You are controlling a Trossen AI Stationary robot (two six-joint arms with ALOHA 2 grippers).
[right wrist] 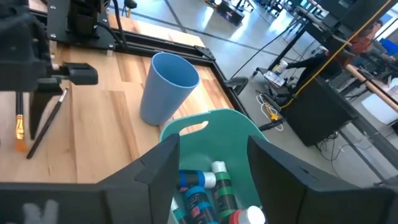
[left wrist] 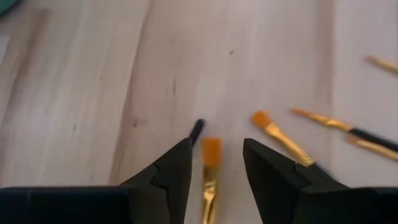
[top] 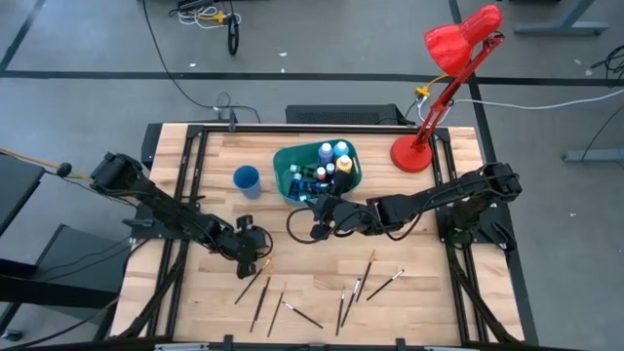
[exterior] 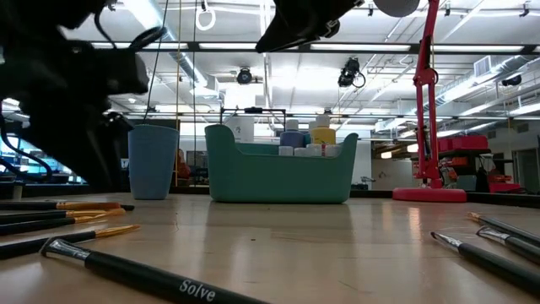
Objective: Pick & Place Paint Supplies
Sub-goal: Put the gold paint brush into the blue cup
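Your teal bin (top: 288, 168) sits at the middle of the worktop (top: 429, 292) toward the far edge, and it holds a cluster of paint bottles (top: 330, 161): blue ones with pale caps, a yellow one, a green one and a white-capped one lying or standing together inside. The small blue cup (top: 246, 179) stands just beside the bin on its left; you cannot tell from these views whether anything is in it.

Your right gripper (right wrist: 210, 163) hangs over the bin's near rim, jaws partly open with nothing between them, the bottles directly below.

Your left gripper (left wrist: 214, 167) is low over the worktop near the left front, jaws partly apart and straddling an orange-bristled brush (left wrist: 210, 180); whether they touch it you cannot tell.

The other brushes (top: 331, 297) lie scattered along the worktop's front edge, well apart from the bin. A red lamp (top: 414, 151) stands at the far right.
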